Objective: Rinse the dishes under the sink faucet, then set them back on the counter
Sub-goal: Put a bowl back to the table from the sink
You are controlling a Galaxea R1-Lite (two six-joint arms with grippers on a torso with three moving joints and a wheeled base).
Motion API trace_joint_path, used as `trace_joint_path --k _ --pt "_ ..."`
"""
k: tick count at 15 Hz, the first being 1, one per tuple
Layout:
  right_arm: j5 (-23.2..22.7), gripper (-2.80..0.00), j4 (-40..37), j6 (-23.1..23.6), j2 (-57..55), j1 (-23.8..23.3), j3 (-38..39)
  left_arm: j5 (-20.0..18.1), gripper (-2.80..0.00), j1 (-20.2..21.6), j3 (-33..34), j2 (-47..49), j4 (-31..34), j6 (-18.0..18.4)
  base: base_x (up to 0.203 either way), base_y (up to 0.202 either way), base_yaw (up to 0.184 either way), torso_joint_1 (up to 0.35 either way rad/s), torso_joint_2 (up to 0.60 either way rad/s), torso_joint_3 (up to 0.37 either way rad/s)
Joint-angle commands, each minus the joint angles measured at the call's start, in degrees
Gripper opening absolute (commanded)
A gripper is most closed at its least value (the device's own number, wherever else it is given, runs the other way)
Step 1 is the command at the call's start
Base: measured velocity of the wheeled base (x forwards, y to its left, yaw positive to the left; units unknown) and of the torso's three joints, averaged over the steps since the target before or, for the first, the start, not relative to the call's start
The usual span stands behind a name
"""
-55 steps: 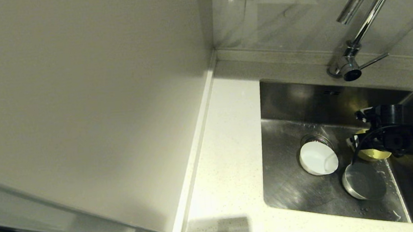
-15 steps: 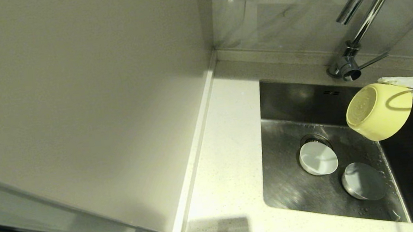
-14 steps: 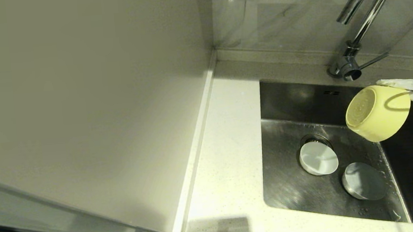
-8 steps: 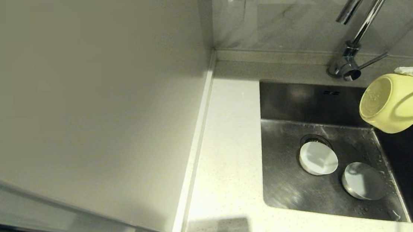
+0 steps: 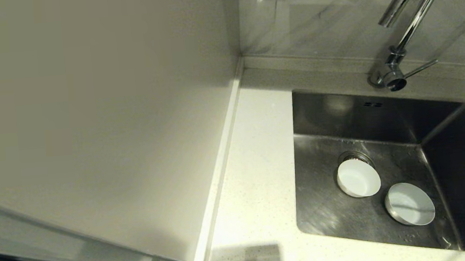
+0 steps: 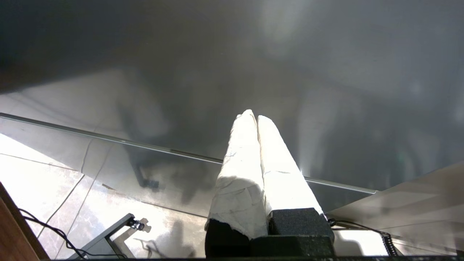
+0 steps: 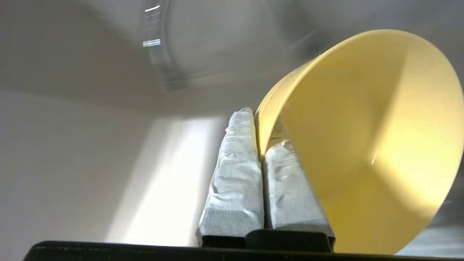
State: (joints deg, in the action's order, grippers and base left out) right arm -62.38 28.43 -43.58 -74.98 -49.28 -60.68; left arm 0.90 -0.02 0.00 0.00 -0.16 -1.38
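Observation:
The pale yellow bowl [image 7: 362, 145] shows only in the right wrist view, tilted on its side, with my right gripper [image 7: 258, 117] shut on its rim, one finger inside and one outside. That arm is out of the head view. The white bowl [image 5: 358, 178] and the pale bluish-white bowl [image 5: 410, 204] lie upright on the floor of the sink [image 5: 328, 214]. The white one partly covers the drain [image 5: 354, 156]. Behind the sink rises the faucet [image 5: 412, 18]. The counter [image 5: 257, 178] runs along the sink's left. My left gripper [image 6: 253, 116] is shut, empty and parked away from the sink.
A plain cream wall panel [image 5: 88, 118] stands along the counter's left edge, and a marbled backsplash [image 5: 310, 14] rises behind. The faucet's thin lever [image 5: 420, 68] points right from its base. Two overflow slots [image 5: 372, 104] sit in the sink's back wall.
My right gripper lifted the yellow bowl out of the sink, then carried it to the right until both left the head view. The two other bowls have not moved.

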Motion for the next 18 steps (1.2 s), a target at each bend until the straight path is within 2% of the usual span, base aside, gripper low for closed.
trace_joint_path --k 1,2,3,4,5,6,8,10,13,16,18 --pt "3.9 -2.8 -6.1 18.76 2.53 -3.67 -1.74 0.04 -2.8 -0.06 0.0 -0.18 -0.02 -0.03 0.0 0.0 0.0 0.0 0.0 0.0" --pt "7.12 -2.8 -12.43 27.0 2.04 -3.52 -3.23 -0.02 -2.8 0.02 0.0 -0.18 -0.02 -0.03 0.0 0.0 0.0 0.0 0.0 0.0" --pt "12.91 -2.8 -19.54 37.2 0.85 -2.19 -5.08 0.0 -2.8 -0.02 0.0 -0.18 -0.02 -0.03 0.0 0.0 0.0 0.0 0.0 0.0" --pt "22.55 -2.8 -25.46 45.76 -0.98 0.51 -6.89 0.05 -2.8 -0.06 0.0 -0.18 -0.02 -0.02 0.0 0.0 0.0 0.0 0.0 0.0" --pt "29.91 -2.8 -28.7 51.08 -3.44 4.92 -8.22 -0.02 -2.8 0.02 0.0 -0.18 -0.02 -0.03 0.0 0.0 0.0 0.0 0.0 0.0" --pt "33.54 -2.8 -30.32 54.05 -6.65 8.75 -9.54 -0.02 -2.8 0.02 0.0 -0.18 -0.02 -0.03 0.0 0.0 0.0 0.0 0.0 0.0" --pt "39.08 -2.8 -31.41 56.68 -12.56 13.92 -12.0 0.05 -2.8 0.02 0.0 -0.18 -0.02 -0.03 0.0 0.0 0.0 0.0 0.0 0.0" --pt "45.5 -2.8 -29.59 60.76 -18.17 16.45 -13.52 -0.02 -2.8 0.02 0.0 -0.18 -0.02 -0.03 0.0 0.0 0.0 0.0 0.0 0.0" --pt "54.13 -2.8 -21.4 65.13 -26.04 18.68 -18.94 -0.02 -2.8 0.0 0.0 -0.18 -0.02 -0.03 0.0 0.0 0.0 0.0 0.0 0.0" --pt "63.41 -2.8 -19.69 67.32 -31.17 19.12 -24.84 0.05 -2.8 0.01 0.0 -0.18 -0.02 -0.03 0.0 0.0 0.0 0.0 0.0 0.0" --pt "65.01 -2.8 -19.62 67.38 -32.08 19.13 -24.33 -0.02 -2.8 -0.06 0.0 -0.18 -0.02 -0.03 0.0 0.0 0.0 0.0 0.0 0.0"
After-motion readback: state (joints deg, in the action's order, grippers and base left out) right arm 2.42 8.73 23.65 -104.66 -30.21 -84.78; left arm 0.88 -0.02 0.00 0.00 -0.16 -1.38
